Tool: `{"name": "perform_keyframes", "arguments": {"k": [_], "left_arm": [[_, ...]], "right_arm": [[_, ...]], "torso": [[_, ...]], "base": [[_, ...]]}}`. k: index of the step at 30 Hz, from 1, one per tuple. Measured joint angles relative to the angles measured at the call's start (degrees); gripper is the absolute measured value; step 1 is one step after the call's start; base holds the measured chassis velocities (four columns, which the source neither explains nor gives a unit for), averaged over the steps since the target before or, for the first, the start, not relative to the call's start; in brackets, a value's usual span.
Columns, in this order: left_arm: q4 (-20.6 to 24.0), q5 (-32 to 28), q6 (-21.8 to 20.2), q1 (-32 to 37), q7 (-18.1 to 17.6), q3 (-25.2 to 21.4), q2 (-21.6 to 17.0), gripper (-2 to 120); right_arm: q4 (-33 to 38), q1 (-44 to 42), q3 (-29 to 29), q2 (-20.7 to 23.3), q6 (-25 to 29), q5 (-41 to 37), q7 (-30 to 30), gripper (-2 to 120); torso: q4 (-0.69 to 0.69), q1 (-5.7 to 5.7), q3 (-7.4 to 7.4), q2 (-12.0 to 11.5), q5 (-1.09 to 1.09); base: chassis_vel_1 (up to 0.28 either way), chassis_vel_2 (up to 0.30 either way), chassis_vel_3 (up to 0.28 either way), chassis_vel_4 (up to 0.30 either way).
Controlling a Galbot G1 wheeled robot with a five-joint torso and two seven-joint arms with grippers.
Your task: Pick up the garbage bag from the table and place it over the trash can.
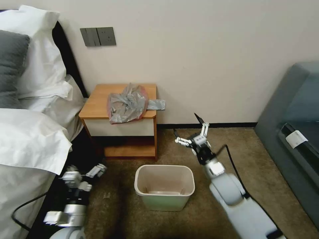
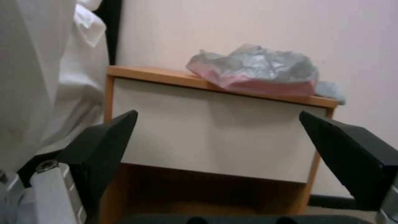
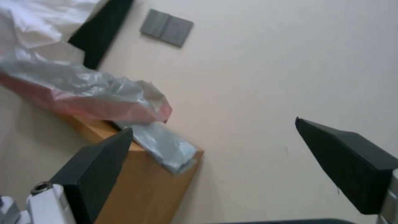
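The garbage bag (image 1: 128, 103), crumpled grey plastic with a pinkish-red edge, lies on the right half of the table (image 1: 96, 103), one end hanging past the right side. In the wrist views the garbage bag (image 2: 257, 70) (image 3: 95, 93) rests on the orange-brown table (image 2: 157, 74) (image 3: 145, 180). The cream trash can (image 1: 164, 168) stands on the carpet in front of the table. My right gripper (image 1: 185, 122) (image 3: 213, 124) is open, raised right of the table, holding nothing. Low by the bed, my left gripper (image 1: 84, 172) (image 2: 217, 113) is open and faces the white drawer front.
A bed with white linen (image 1: 30, 139) and pillows stands left of the table, close to my left arm. A grey sofa (image 1: 292, 132) stands at the right. Grey wall switches (image 1: 98, 36) sit above the table. Brown carpet (image 1: 265, 159) lies between trash can and sofa.
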State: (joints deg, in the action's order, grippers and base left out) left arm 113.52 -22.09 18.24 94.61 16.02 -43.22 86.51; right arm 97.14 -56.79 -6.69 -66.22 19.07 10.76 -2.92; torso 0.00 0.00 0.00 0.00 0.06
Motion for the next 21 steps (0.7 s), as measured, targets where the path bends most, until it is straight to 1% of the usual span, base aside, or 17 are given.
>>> {"name": "perform_keyframes", "arguments": {"k": [2, 3, 4, 6, 7, 8, 9, 12, 14, 15, 17, 21], "left_arm": [[-0.35, 0.2, -0.17, -0.47, -1.27, 0.25, 0.13, 98], [-0.71, 0.24, -0.16, -0.76, -1.6, 0.26, 0.17, 98], [-0.71, 0.24, -0.16, -0.76, -1.6, 0.26, 0.17, 98], [-1.48, 0.32, -0.11, -1.1, -1.78, 0.29, 0.23, 98], [-1.71, 0.34, -0.08, -1.2, -1.83, 0.28, 0.25, 98], [-1.71, 0.34, -0.08, -1.2, -1.83, 0.28, 0.25, 98], [-2.04, 0.39, -0.05, -1.43, -1.9, 0.3, 0.33, 98], [-2.25, 0.45, -0.02, -1.71, -2.02, 0.31, 0.45, 98], [-2.34, 0.49, 0.01, -2.0, -2.25, 0.32, 0.75, 98], [-2.34, 0.49, 0.01, -2.0, -2.25, 0.32, 0.75, 98], [-2.35, 0.5, 0.07, -1.97, -2.3, 0.32, 0.94, 98], [-2.47, 0.53, 0.34, -1.83, -2.32, 0.27, 1.27, 98]], "right_arm": [[-4.67, 5.81, 2.99, 1.21, -0.11, 3.89, 0.33, 100], [-7.52, 9.86, 4.88, 1.67, 0.12, 6.88, 0.61, 100], [-7.52, 9.86, 4.88, 1.67, 0.12, 6.88, 0.61, 100], [-13.04, 16.68, 7.75, 1.61, 1.97, 13.47, 1.52, 100], [-14.51, 18.26, 8.4, 1.42, 2.56, 15.18, 1.86, 100], [-14.51, 18.26, 8.4, 1.42, 2.56, 15.18, 1.86, 100], [-17.15, 20.95, 9.66, 0.95, 3.63, 18.01, 2.92, 100], [-19.28, 22.92, 10.74, 0.46, 4.26, 20.28, 4.04, 100], [-23.17, 25.7, 11.48, -0.77, 6.33, 24.86, 5.69, 100], [-23.17, 25.7, 11.48, -0.77, 6.33, 24.86, 5.69, 100], [-25.64, 27.25, 11.4, -1.76, 7.52, 27.68, 5.76, 100], [-28.47, 28.54, 10.76, -3.05, 8.44, 30.23, 5.54, 100]], "torso": [[-0.01, 0.0, 0.01, 0.0, -0.06], [-0.02, 0.0, 0.0, 0.0, -0.05], [-0.02, 0.0, 0.0, 0.0, -0.05], [0.0, 0.0, 0.01, 0.0, -0.07], [0.01, 0.0, 0.0, 0.0, -0.05], [0.01, 0.0, 0.0, 0.0, -0.05], [0.01, 0.0, 0.01, 0.0, -0.07], [0.0, 0.0, 0.0, 0.0, -0.06], [-0.01, 0.0, 0.0, 0.0, -0.06], [-0.01, 0.0, 0.0, 0.0, -0.06], [0.0, 0.0, 0.0, 0.0, -0.06], [-0.01, 0.0, 0.0, 0.0, -0.06]], "base": [[0.0, 0.0, 0.0, 0.0], [0.0, 0.0, 0.0, 0.0], [0.0, 0.0, 0.0, 0.0], [0.0, 0.0, 0.0, 0.0], [0.0, 0.0, 0.0, 0.0], [0.0, 0.0, 0.0, 0.0], [0.0, 0.0, 0.0, 0.0], [0.0, 0.0, 0.0, 0.0], [0.0, 0.0, 0.0, 0.0], [0.0, 0.0, 0.0, 0.0], [0.0, 0.0, 0.0, 0.0], [0.0, 0.0, 0.0, 0.0]]}}
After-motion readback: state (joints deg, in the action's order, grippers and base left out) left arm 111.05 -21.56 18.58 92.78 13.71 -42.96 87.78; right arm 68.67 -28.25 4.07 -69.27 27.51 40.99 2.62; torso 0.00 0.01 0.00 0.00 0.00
